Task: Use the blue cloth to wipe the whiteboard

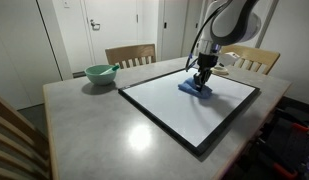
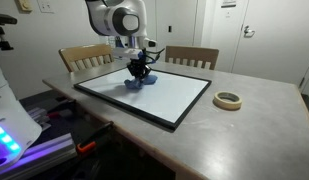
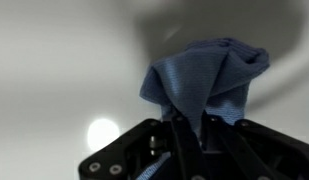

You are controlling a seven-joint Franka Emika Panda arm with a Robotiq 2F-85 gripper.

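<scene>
Fingers (image 3: 180, 138) are shut tight on a fold of the small wrinkled blue cloth (image 3: 209, 78). In wrist view the fabric bunches right at the tips and spills fwd of them, so the tips are buried in it. In both exterior views the wrist comes down approx. vertical w/ the cloth lump directly under it, on or just above the big glossy whiteboard (image 1: 184, 118) w/ thin black frame. Contact can't be confirmed, prob. touching. Key relation: the cloth sits near the board's middle, so the bare white surface lies on all sides of it. My read is the wipe has to travel along the board's long axis, w/ downward pressure. The board lies flat on the grey desk (image 1: 84, 125). Off the board, a pale green bowl (image 1: 99, 73) and a beige tape roll (image 2: 228, 100) sit well apart from it on opposite sides. Hard to make out: any marks on the board (none visible, glare spots), and how much cloth lies flat.
</scene>
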